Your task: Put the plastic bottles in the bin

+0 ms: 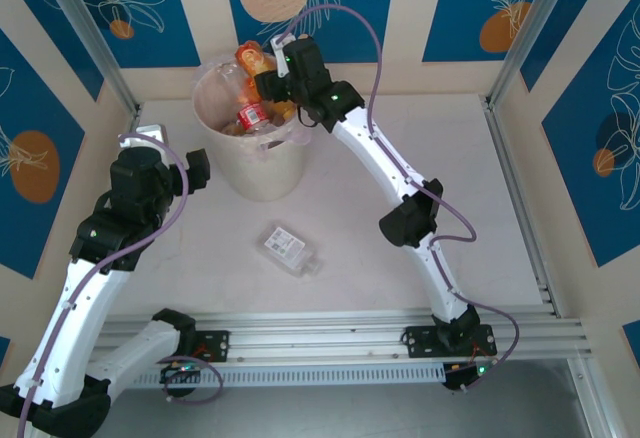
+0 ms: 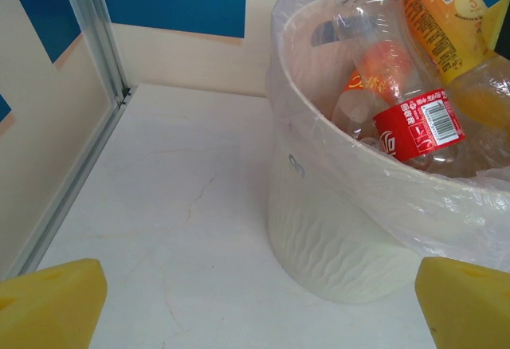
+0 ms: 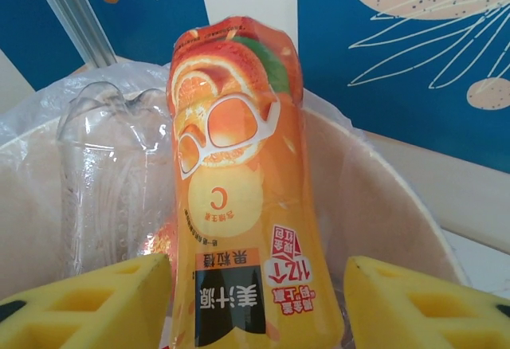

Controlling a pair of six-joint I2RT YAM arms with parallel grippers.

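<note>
At the back of the table [image 1: 420, 208], a little left of centre, you have the bin [image 1: 262, 173], lined with a clear bag and already heaped with plastic bottles [image 2: 382, 70]. Your right gripper [image 3: 255, 301] hangs over the bin's rim, reaching in from the right. In the right wrist view its yellow pads [image 3: 88, 305] press against both sides of an orange-labelled bottle [image 3: 239, 190]. That bottle leans neck down on the heap, just beside a crumpled clear bottle [image 3: 111, 166]. Your left gripper [image 2: 255, 305] sits high above the table on the bin's left, facing its wall, fingers spread wide with nothing between them. A red-labelled bottle [image 2: 418, 126] lies on top of the pile inside the bin. One white-labelled bottle [image 1: 285, 248] lies on its side on the table, in front of the bin, between your two arms and apart from both grippers.
</note>
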